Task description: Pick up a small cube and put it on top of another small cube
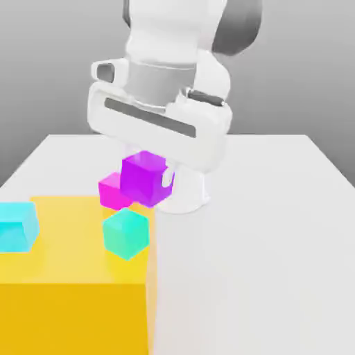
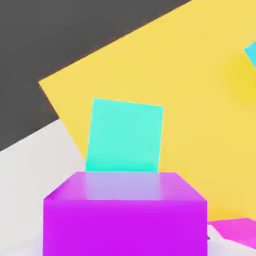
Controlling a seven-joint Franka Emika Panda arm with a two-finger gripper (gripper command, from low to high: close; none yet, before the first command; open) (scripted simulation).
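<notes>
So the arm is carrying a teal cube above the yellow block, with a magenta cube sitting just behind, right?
Not quite: the carried cube is purple, not teal. The exterior view shows it lifted under the gripper; the teal cube sits on the yellow block. The rest holds.

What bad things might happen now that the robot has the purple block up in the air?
1. The purple cube hangs in the gripper above the yellow block; if the grip slips, it may fall and knock the magenta cube.
2. The teal cube offers a small top, so a slightly off placement could let the purple cube slide off.
</notes>
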